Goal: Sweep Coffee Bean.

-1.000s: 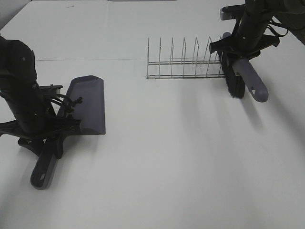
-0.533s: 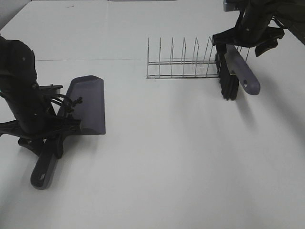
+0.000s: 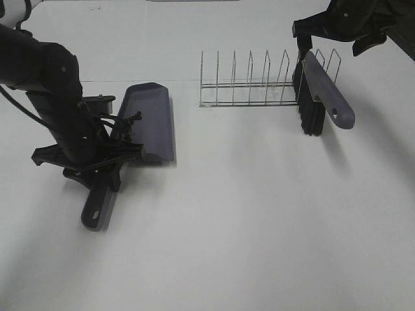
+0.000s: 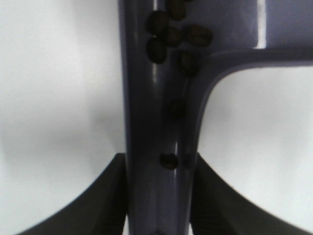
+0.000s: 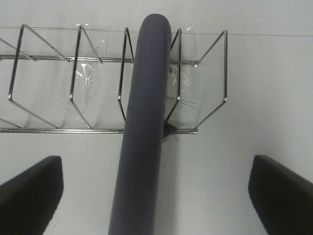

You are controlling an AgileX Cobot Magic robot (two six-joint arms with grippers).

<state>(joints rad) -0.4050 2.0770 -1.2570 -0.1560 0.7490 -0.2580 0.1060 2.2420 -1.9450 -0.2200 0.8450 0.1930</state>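
Several coffee beans lie in the grey-purple dustpan, gathered in the hollow of its handle. My left gripper is shut on that handle, one dark finger on each side. Some beans show in the exterior high view. At the wire rack's right end the brush leans with its bristles down on the table. Its handle passes between the rack wires. My right gripper hangs above it, wide open and clear of the handle, with its fingertips far apart.
A wire rack with several upright dividers stands at the back centre-right on the white table. A seam crosses the tabletop at the back. The rack wires lie close under the right gripper.
My right gripper opened, let go of the brush and rose; the brush now leans on the rack. The left arm carried the dustpan rightward and farther back.
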